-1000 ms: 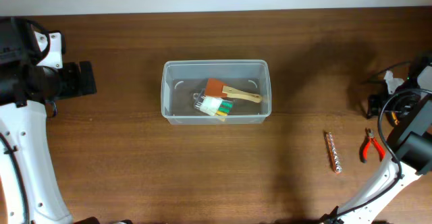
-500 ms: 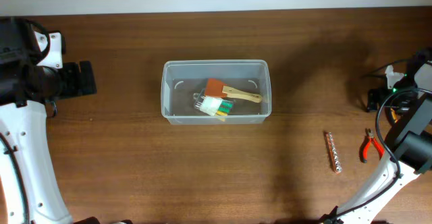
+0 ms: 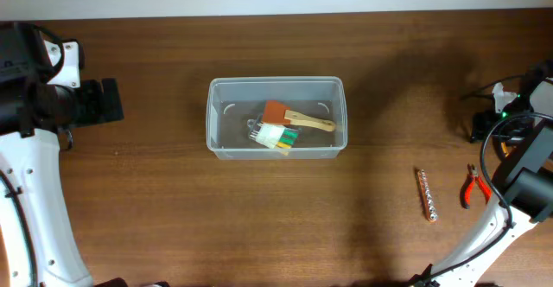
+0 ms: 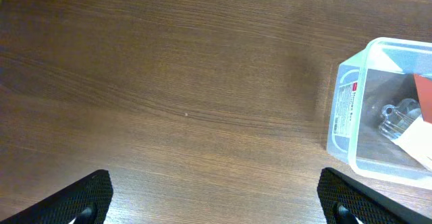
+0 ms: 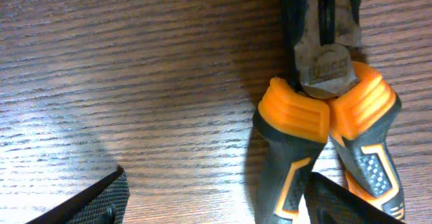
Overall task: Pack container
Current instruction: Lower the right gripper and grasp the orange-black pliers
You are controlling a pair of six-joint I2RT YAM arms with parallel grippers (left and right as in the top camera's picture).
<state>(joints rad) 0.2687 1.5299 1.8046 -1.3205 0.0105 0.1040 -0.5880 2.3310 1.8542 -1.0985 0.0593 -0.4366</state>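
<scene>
While overhead misses it, left wrist shows the container (image 4: 391, 43) label (image 4: 345, 109) — white.

Soft even light, pale glare on the table (image 5: 61, 136), close view sharp.

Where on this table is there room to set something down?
Wide bare wood left of the container, and the stretch between container and copper-coloured strip. Crowded: the right edge, around strip and pliers.
</scene>
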